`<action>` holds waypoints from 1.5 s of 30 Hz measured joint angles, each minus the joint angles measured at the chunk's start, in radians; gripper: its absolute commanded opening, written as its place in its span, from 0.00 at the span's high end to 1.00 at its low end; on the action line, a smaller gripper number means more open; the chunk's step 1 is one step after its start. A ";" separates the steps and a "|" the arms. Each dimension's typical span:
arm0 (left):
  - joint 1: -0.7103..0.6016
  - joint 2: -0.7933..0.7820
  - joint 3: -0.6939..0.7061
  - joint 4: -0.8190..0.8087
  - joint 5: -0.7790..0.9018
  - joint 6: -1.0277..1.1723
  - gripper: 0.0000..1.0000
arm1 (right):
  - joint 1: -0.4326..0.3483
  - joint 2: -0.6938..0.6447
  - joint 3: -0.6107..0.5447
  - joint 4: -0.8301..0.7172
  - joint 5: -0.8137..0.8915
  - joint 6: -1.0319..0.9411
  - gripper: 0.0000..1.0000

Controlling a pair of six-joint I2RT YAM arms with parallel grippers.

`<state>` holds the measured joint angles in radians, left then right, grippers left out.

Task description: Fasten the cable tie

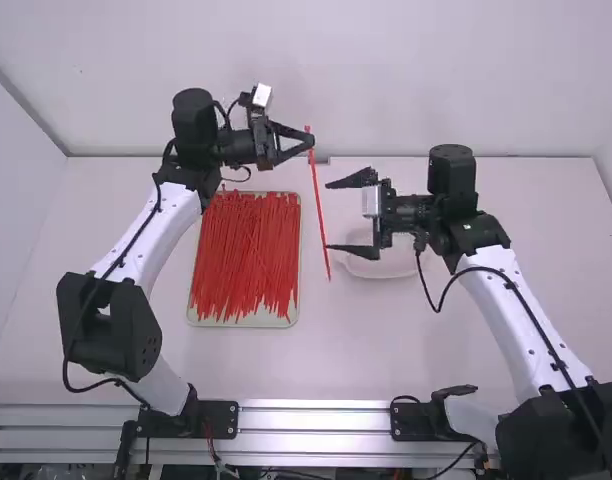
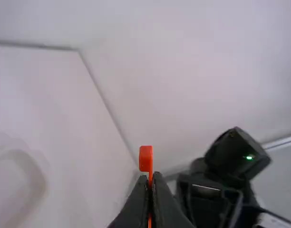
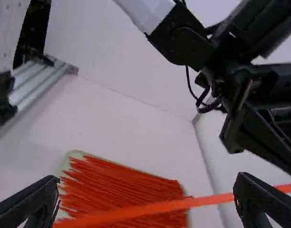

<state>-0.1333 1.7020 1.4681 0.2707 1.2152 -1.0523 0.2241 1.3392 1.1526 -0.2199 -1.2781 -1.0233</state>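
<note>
The red cable tie (image 1: 319,215) is held roughly level over the worktop (image 1: 386,330) near its far edge, clamped just behind its head in the left hand (image 1: 306,143), apparently so its loose tail lies between the wide-apart fingers of the right hand (image 1: 348,215) for threading.

The left hand (image 1: 306,146) hangs near the far edge of the desk (image 1: 386,340), fingers pinched on the cable tie (image 1: 318,205). The right hand (image 1: 333,217), mid-desk, faces leftward with fingers spread wide.
</note>
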 measured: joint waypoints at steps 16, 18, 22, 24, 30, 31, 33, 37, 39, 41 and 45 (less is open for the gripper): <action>0.001 0.000 0.000 0.095 0.142 -0.512 0.98 | 0.000 0.000 0.000 0.000 -0.143 -0.539 0.02; 0.000 0.000 0.000 0.089 0.126 -0.526 0.98 | 0.000 0.000 0.000 0.000 -0.160 -0.575 0.02; 0.001 0.000 0.000 0.071 0.108 -0.536 0.97 | 0.001 0.000 0.000 0.000 -0.188 -0.607 0.02; 0.001 0.000 0.000 0.071 0.105 -0.532 0.98 | 0.006 0.000 0.000 0.000 -0.194 -0.612 0.02; 0.001 0.000 0.000 -0.051 0.060 -0.482 0.98 | 0.048 0.000 0.000 0.002 -0.208 -0.640 0.22; 0.000 0.000 0.000 -0.074 0.055 -0.469 0.98 | 0.055 0.000 0.000 0.005 -0.211 -0.644 0.24; 0.000 0.000 0.000 -0.090 0.055 -0.454 0.98 | 0.063 0.000 0.000 0.011 -0.217 -0.651 0.27; 0.001 0.000 0.000 -0.108 0.057 -0.412 0.98 | 0.070 0.000 0.000 0.011 -0.241 -0.671 0.41; 0.000 0.000 0.000 -0.108 0.060 -0.395 0.98 | 0.065 0.000 0.000 0.011 -0.252 -0.679 0.56; 0.001 0.000 0.000 -0.109 0.067 -0.386 0.98 | 0.064 0.000 0.000 0.010 -0.258 -0.681 0.66; 0.005 0.000 0.000 -0.110 0.084 -0.374 0.98 | 0.071 0.000 0.000 0.008 -0.264 -0.685 0.74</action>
<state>-0.1280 1.7020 1.4681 0.1604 1.2991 -1.4265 0.2951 1.3392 1.1526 -0.2123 -1.5417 -1.7084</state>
